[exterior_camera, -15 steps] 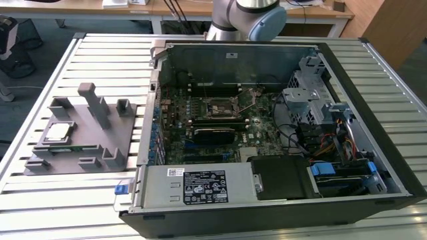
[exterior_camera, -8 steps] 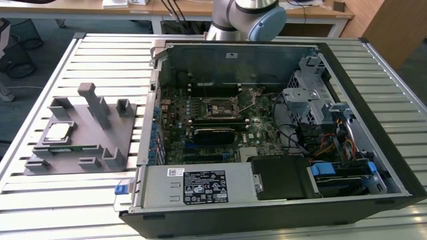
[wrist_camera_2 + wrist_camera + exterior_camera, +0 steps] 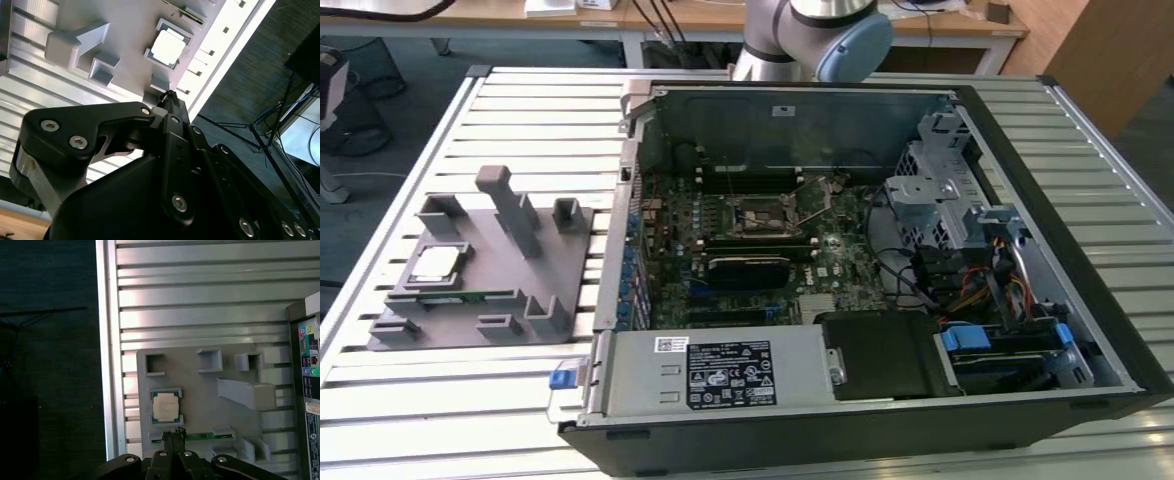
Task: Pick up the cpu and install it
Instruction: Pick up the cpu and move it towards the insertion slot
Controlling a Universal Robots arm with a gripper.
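Jaws were pressed together, holding nothing, one gripper (image 3: 175, 432) over one grey tray (image 3: 200, 390) that carried one cpu (image 3: 165, 406) and one green memory strip (image 3: 205, 436).

Looks like a robotics lab or tech workshop to me, definitely not someone's home. There's a robot arm (image 3: 807, 35) at a slatted aluminium bench (image 3: 400, 400), and an opened desktop PC case (image 3: 1107, 330) lying on it with the motherboard (image 3: 747, 240) bare. Straight under the gripper's (image 3: 175, 432) jaws sits a grey parts fixture (image 3: 200, 390) with slots and posts. Off past the bench edge from the jaws: dark carpet (image 3: 50, 365), wooden desks (image 3: 707, 15), hanging cables (image 3: 670, 25).
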